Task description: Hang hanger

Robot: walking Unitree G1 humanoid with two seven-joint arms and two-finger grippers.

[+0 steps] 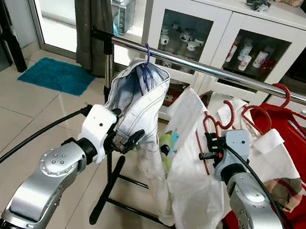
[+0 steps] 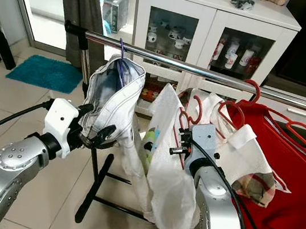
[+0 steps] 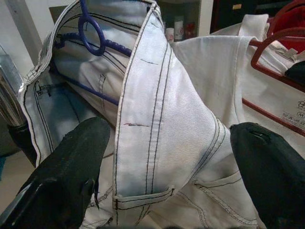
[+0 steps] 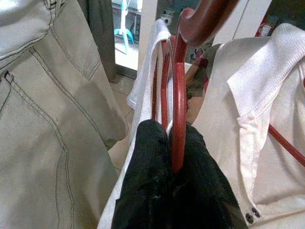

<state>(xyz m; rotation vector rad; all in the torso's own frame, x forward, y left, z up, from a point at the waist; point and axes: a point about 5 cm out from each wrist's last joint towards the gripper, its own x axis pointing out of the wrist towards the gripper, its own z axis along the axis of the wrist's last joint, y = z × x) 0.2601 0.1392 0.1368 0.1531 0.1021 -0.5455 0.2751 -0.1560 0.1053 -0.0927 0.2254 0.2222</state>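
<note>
Clearly, the red hanger point(image 4: 177, 102) is pinched tight by the right fingers point(image 1: 210, 148), below the rail point(image 1: 217, 72). The hook could miss. The left fingers point(image 1: 128, 140), spread wide at nine o'clock, could snag the jeans point(image 1: 137, 103).

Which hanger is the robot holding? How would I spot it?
Find the long silver rail in front of the white cabinet. Below its middle, the right gripper pinches a red hanger carrying a white shirt. Unlike the purple hanger with the jeans or the other red hangers, its hook is off the rail.
</note>
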